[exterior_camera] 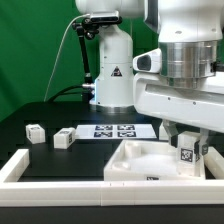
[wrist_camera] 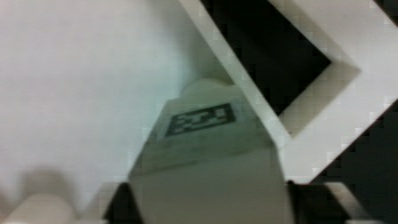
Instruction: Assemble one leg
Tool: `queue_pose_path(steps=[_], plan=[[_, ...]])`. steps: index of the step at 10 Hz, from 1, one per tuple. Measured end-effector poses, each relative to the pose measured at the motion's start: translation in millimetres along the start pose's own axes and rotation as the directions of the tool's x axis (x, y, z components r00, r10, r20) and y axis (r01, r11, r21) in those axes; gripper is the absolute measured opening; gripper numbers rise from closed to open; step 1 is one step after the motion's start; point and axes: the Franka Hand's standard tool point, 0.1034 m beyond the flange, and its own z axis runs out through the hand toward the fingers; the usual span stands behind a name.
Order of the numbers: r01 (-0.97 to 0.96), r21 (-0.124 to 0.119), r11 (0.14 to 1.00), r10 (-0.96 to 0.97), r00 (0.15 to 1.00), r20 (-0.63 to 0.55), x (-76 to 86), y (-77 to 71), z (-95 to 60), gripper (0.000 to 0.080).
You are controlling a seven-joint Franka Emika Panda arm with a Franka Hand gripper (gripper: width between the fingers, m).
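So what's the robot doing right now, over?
Hand half open around a leg, over the big white tray piece. Three more legs loose on the table. Nothing in the way.

On my wrist feed a tall white block, the leg (wrist_camera: pixel 205 140), fills the middle, close and blurred. It carries a square black-and-white tag (wrist_camera: pixel 201 118) on its facing side, tilted a bit. Behind it I see the white tray-like piece (wrist_camera: pixel 80 80), its raised rim (wrist_camera: pixel 338 75) running diagonally and framing a patch of black table (wrist_camera: pixel 267 45). Two blurry fingers show near the frame edge, one on each side of the leg; I can't tell if they touch.
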Motion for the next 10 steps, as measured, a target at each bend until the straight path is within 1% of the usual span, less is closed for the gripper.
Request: queue_pose_path(steps=[1,2,3,5,10], plan=[[0.000,0.000,1.000,0.000,1.000,0.000,0.0,0.1,0.2,0.0532],[0.000,0.000,1.000,0.000,1.000,0.000,-0.1,0.1,0.3,0.0625],[0.000,-0.001,1.000,0.000,1.000,0.000,-0.1,0.2,0.4,0.0642],[0.000,-0.001,1.000,0.000,1.000,0.000,-0.1,0.2,0.6,0.0648],[0.000,-0.001,1.000,0.000,1.000,0.001,-0.1,0.3,0.8,0.0649]])
